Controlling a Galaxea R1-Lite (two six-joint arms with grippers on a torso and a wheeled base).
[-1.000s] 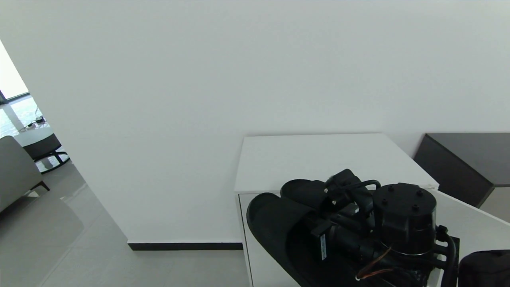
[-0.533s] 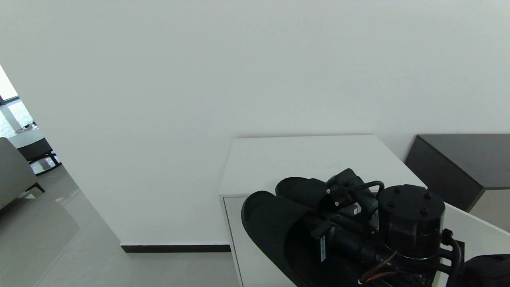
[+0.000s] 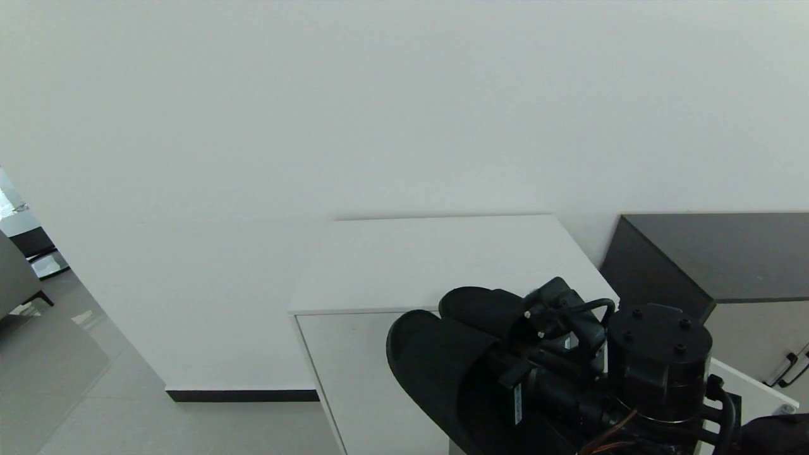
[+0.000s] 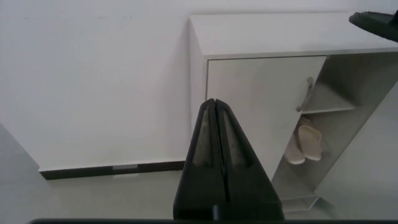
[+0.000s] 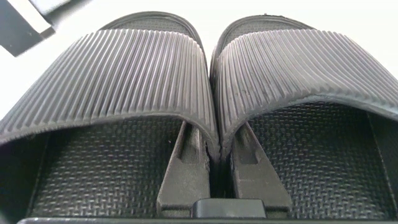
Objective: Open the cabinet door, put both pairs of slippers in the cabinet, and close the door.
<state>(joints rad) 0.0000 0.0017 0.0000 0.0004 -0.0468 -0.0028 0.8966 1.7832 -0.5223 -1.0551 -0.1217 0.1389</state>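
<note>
Inside cabinet (image 4: 261, 37) lie two beige slippers (image 4: 306, 142); right gripper (image 5: 216, 142) holds two black slippers (image 5: 124, 68).

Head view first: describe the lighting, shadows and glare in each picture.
Head view: even, soft light on the wall; the black slippers read as a dark mass; sheen on the floor. Left wrist view: the open cabinet is shaded inside. Right wrist view: background blown white, their ribbed straps catching light.

White cabinet (image 4: 273, 34) standing open, beige slippers (image 4: 308, 143) resting inside
</note>
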